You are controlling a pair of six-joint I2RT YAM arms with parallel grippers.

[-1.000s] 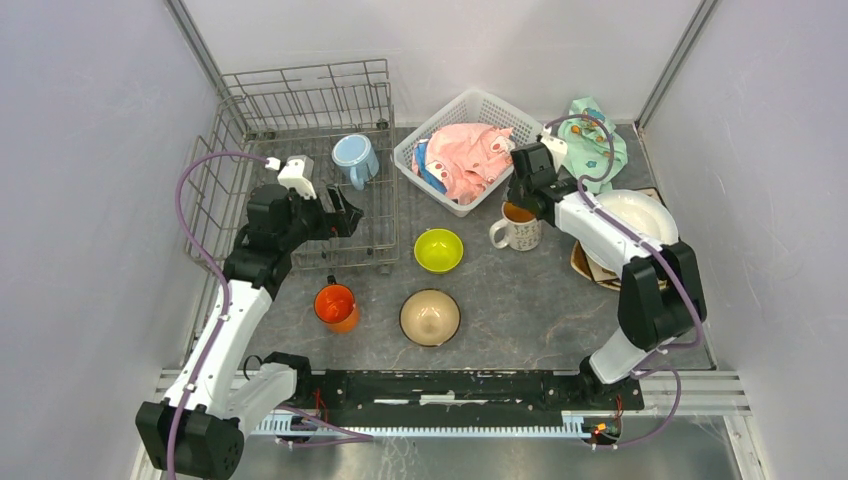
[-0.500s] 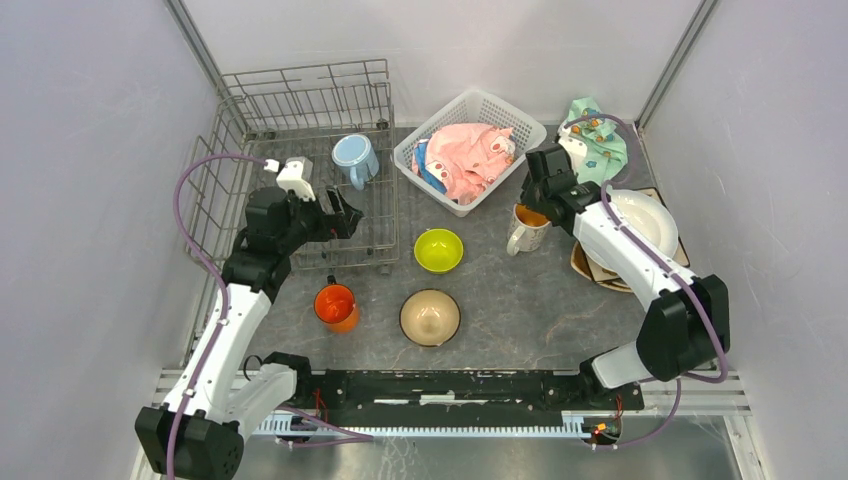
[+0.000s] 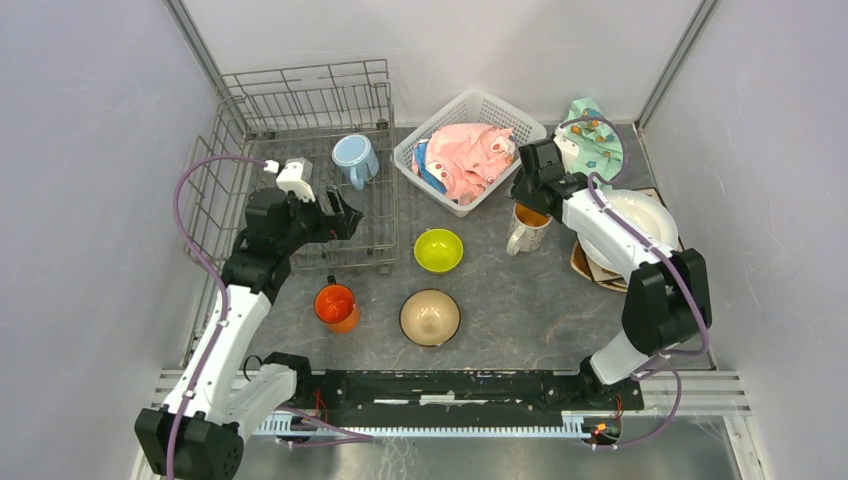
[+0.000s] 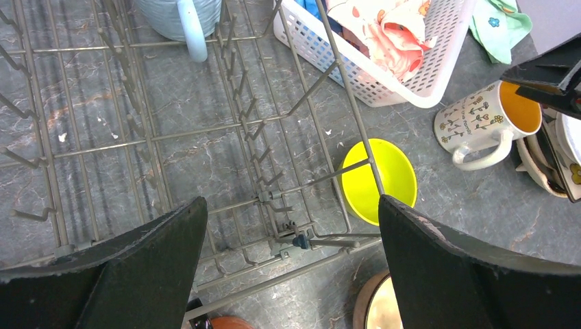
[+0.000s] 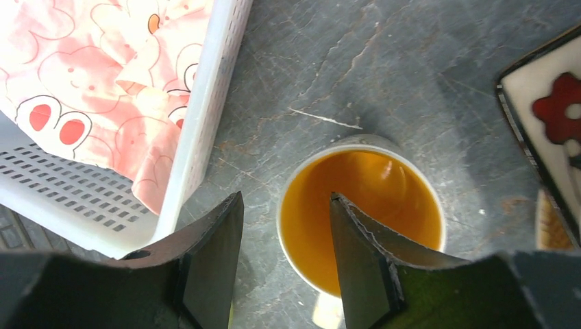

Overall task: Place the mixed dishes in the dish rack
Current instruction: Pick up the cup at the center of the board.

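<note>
The grey wire dish rack (image 3: 300, 100) stands at the back left with a light-blue mug (image 3: 355, 158) inside. My left gripper (image 3: 345, 218) hovers open over the rack's right edge (image 4: 351, 103), nothing between its fingers. The white patterned mug (image 3: 526, 230), orange inside (image 5: 363, 205), stands upright on the table. My right gripper (image 5: 286, 205) is open and straddles its left rim, one finger over the inside, one outside. An orange mug (image 3: 337, 305), a lime-green bowl (image 3: 438, 250) and a tan bowl (image 3: 430, 317) sit in front. Stacked plates (image 3: 640, 215) lie at the right.
A white lattice basket (image 3: 500, 108) holding a pink cloth (image 3: 468, 155) stands just left of the right gripper. A mint-green cloth (image 3: 597, 140) lies behind the plates. A dark-edged square plate (image 5: 548, 110) is close on the mug's right.
The patterned mug has turned, its handle swinging from the left to the near side. The right gripper swung right, then back over the mug. The left arm has hardly moved.
</note>
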